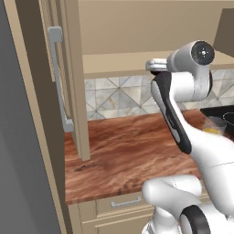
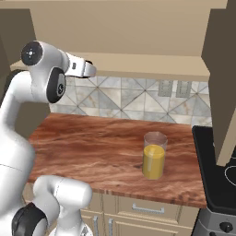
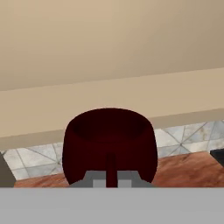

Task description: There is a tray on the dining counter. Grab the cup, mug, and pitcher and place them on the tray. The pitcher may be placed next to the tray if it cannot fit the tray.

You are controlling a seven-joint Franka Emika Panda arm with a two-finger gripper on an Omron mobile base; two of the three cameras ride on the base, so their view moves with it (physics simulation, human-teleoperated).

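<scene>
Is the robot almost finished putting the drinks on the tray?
Not yet. Nothing looks placed. The dark mug sits right at the gripper, so it seems to be in hand, raised near the wall cabinets. The pitcher of orange drink stands on the wooden counter, waiting. After that comes the green cup.

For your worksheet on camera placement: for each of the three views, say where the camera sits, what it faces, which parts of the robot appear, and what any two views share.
Left base view: behind the arm's left, facing a wood counter, tiled wall and tall cabinet; arm at right.
Right base view: behind the arm's right, facing that counter and the pitcher; arm at left.
Hand view: on the hand, looking along the jaws at the mug close in front, with tiles beyond.
Shared: both base views show the counter, tiles and pitcher.
</scene>
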